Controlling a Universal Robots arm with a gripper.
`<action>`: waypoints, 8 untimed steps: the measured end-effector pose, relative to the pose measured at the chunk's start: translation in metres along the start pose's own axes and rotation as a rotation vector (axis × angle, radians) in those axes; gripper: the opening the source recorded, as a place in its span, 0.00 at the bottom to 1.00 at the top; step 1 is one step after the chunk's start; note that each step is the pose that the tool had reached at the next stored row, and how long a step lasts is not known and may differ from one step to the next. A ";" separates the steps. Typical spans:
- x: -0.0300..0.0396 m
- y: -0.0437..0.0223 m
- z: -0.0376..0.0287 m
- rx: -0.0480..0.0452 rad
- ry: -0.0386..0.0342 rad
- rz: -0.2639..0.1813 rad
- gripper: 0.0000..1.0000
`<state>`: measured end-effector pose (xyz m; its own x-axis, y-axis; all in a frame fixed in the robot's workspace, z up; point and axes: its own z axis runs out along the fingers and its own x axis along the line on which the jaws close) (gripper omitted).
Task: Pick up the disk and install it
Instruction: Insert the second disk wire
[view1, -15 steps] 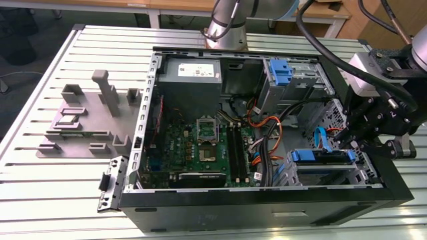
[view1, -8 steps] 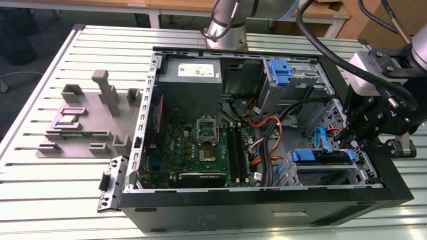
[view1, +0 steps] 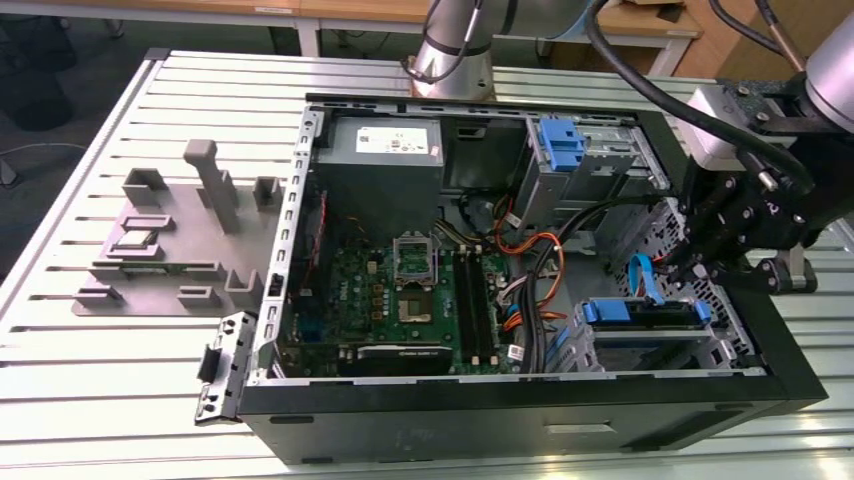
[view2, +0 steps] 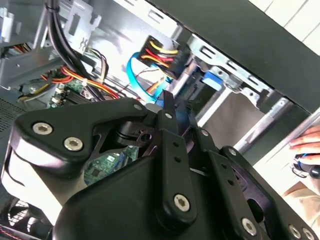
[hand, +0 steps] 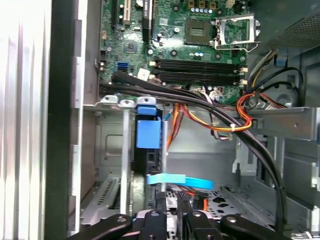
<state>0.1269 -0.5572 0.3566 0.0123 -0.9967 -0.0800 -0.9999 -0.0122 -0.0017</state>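
First wrist view, disk (hand: 149, 134) seated in bay, just beyond jaws

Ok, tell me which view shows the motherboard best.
The exterior view: the motherboard lies whole in the open case, memory slots included. The first wrist view shows one end with its CPU socket. The second wrist view shows a green sliver behind the tool.

i see the open computer case (view1: 534, 400) lying on the slatted table (view1: 107, 400), with a fixture rack (view1: 174, 240) at the exterior view's left of it. inside, the motherboard (view1: 400, 290) lies left of the drive cage (view1: 647, 335). my gripper (view1: 727, 270) hangs over the case's right wall.
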 end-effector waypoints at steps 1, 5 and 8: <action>-0.0018 0.0000 0.0002 0.0000 0.0000 0.000 0.24; -0.0067 -0.0020 0.0005 0.0000 0.0001 0.000 0.24; -0.0084 -0.0053 0.0008 0.0000 -0.0001 0.000 0.24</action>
<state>0.1321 -0.5487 0.3566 0.0122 -0.9967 -0.0801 -0.9999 -0.0121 -0.0017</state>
